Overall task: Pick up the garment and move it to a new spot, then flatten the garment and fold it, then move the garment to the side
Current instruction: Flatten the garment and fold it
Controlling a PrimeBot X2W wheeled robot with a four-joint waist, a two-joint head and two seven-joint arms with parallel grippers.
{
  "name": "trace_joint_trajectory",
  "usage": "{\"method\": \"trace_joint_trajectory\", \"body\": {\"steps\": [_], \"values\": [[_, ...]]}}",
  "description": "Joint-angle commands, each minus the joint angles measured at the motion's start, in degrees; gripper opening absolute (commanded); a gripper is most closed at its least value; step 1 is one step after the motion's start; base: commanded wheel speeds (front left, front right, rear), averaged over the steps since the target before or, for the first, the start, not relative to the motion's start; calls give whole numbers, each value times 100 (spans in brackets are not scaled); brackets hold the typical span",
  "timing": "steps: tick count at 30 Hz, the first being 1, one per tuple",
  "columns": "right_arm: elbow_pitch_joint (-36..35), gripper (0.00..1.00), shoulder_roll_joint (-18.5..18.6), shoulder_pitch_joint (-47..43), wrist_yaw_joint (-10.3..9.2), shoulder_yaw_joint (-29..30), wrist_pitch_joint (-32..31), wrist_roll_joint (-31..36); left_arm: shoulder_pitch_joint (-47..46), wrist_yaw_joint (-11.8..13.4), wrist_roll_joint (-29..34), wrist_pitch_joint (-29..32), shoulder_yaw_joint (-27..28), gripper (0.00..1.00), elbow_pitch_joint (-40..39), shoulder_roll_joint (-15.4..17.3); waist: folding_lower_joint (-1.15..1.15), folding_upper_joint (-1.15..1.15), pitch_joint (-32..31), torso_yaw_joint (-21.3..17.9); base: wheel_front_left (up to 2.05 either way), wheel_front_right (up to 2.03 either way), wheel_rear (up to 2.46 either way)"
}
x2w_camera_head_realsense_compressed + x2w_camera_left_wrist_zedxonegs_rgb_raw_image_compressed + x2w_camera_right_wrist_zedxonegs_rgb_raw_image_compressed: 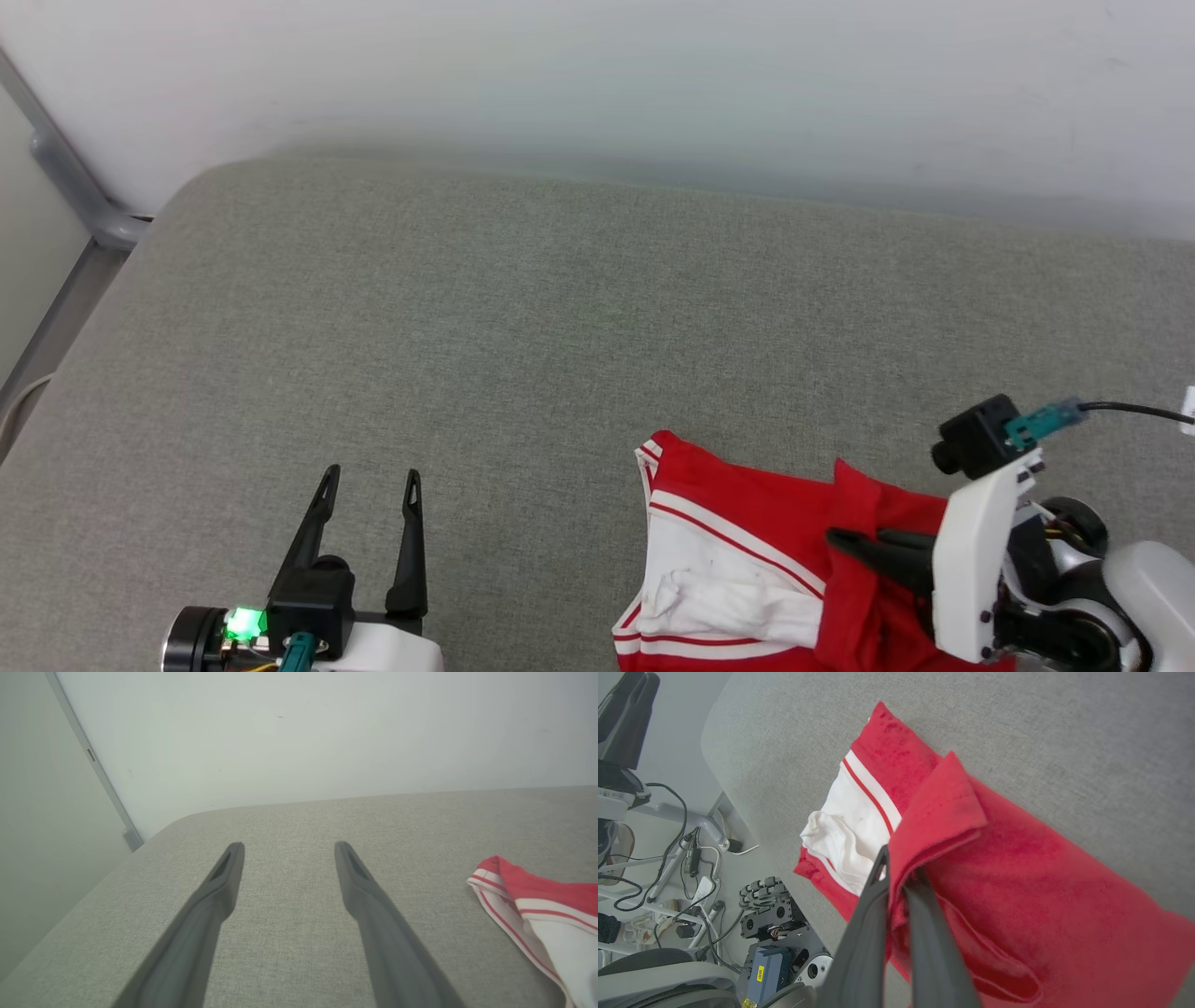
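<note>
Our right claw (840, 539) pinches only a small fold of the garment (747, 523) at five o'clock, so it may slip free, while our left claw (371, 476) sits wide open, empty.

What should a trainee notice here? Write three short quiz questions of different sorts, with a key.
1. Multiple choice: the right jaws are shut on which part of the garment? A) a red fold B) the white panel C) nothing
2. True or false: the left jaws stand open, apart from the garment.
3. Fill in: in the head view, the garment lies toward the robot's ____ side.
Key: 1 A; 2 true; 3 right.
</note>
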State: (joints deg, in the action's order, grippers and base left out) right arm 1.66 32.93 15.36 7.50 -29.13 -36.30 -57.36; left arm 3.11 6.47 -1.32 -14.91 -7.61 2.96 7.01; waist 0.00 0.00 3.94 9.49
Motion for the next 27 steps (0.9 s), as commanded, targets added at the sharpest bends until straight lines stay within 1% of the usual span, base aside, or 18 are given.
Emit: {"method": "trace_joint_trajectory", "body": {"steps": [1, 6, 13, 19, 23, 24, 26, 27], "values": [[46, 0, -119, 174, -3, -119, 42, 64, -95, -25, 16, -40, -15, 100, 4, -7, 0, 0, 28, 27, 0, 0, 0], [386, 0, -525, 647, -4, -625, 177, 207, -138, -25, 26, -40, -13, 100, 21, -44, 0, 0, 100, 70, 0, 0, 0], [1207, 0, -1034, 1222, -4, -1236, 451, 406, -257, -61, 66, -39, -67, 100, 75, -94, 0, 0, 176, 173, 0, 0, 0], [2128, 0, -1259, 1513, -4, -1560, 806, 672, -297, -60, 70, -39, -82, 100, 89, -117, 0, 0, 219, 242, 0, 0, 0], [2549, 0, -1361, 1582, -4, -1663, 1118, 750, -264, -41, 68, -39, -66, 100, 101, -125, 0, 0, 212, 237, 0, 0, 0], [2587, 32, -1379, 1587, -4, -1714, 1171, 752, -243, -34, 68, -39, -61, 100, 101, -127, 0, 0, 203, 224, 0, 0, 0], [2574, 100, -1382, 1613, -4, -1766, 1340, 735, -194, -31, 65, -39, -56, 100, 116, -128, 0, 0, 170, 184, 0, 0, 0], [2544, 100, -1358, 1612, -4, -1796, 1415, 710, -180, -39, 67, -39, -60, 100, 125, -127, 0, 0, 148, 166, 0, 0, 0]]}}
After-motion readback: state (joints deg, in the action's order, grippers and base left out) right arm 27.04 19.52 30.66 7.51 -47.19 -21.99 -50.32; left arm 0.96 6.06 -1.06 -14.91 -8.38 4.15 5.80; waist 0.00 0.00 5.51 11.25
